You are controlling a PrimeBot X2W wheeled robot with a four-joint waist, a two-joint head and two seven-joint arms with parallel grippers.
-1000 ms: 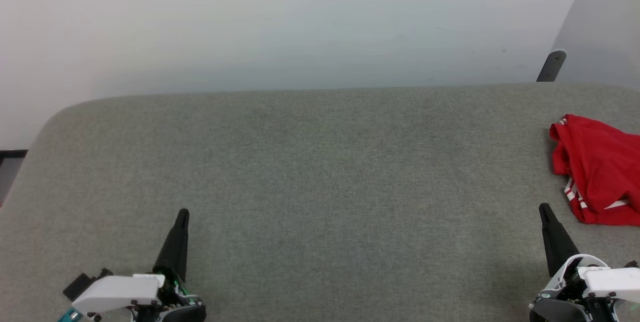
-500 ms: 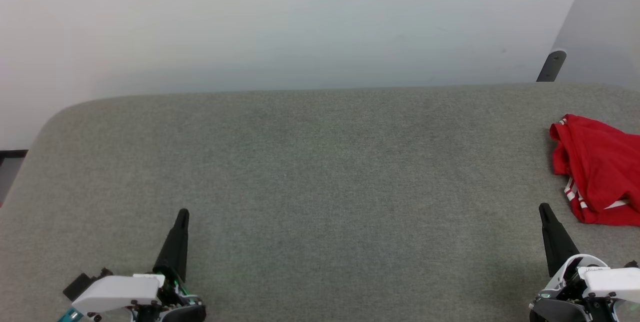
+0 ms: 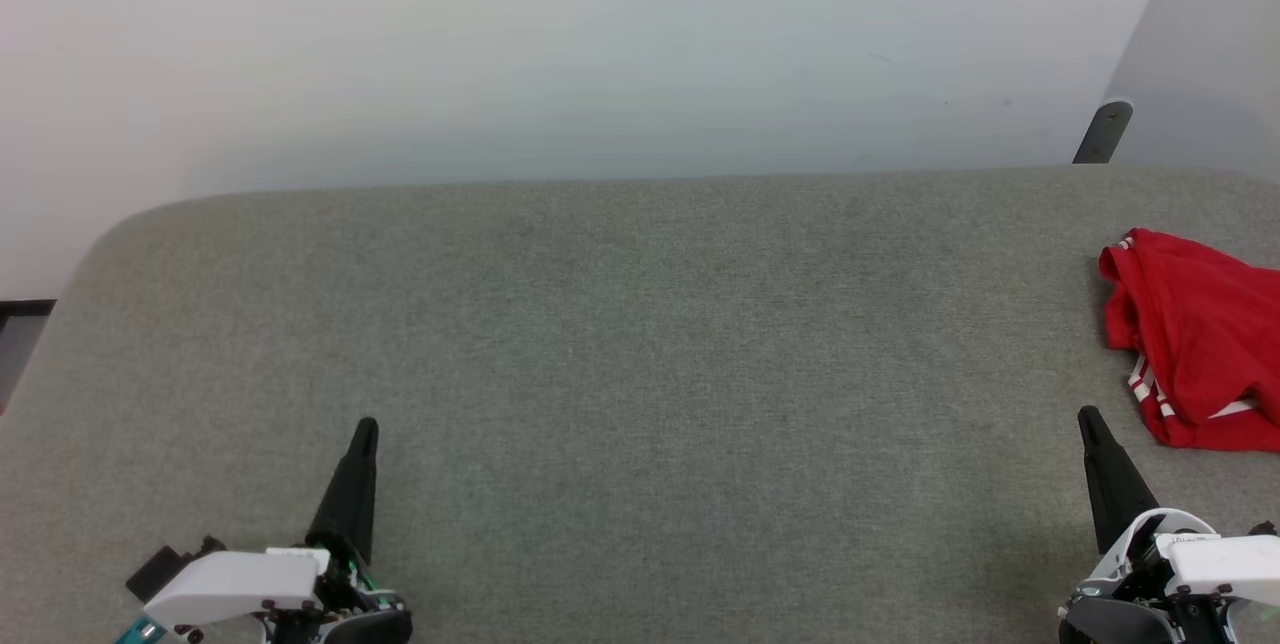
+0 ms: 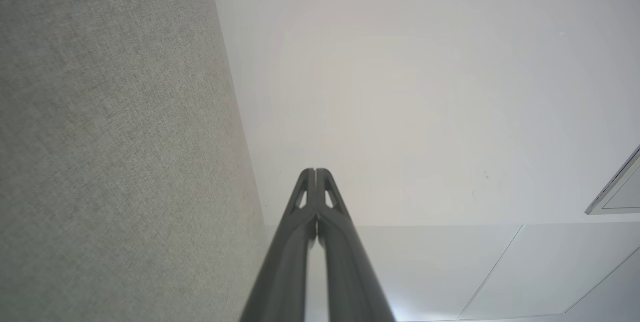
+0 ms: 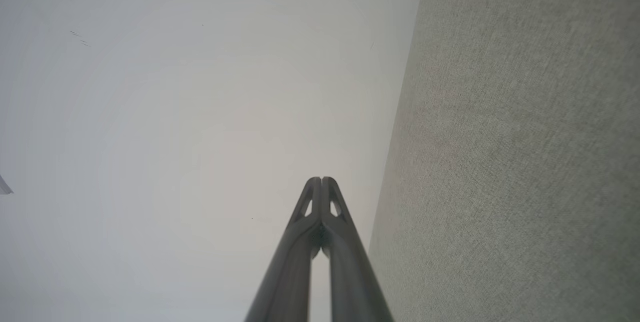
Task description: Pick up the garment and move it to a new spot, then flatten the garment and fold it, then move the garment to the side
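Nothing has moved; the red garment (image 3: 1195,334) lies crumpled, white-striped trim showing.

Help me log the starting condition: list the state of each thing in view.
garment: crumpled in a heap at the table's right edge, not held, partly cut off by the picture's edge.
left gripper: shut, empty, low over the table.
right gripper: shut, empty, near the garment but apart from it.
table: covered in grey fabric, bearing the garment.
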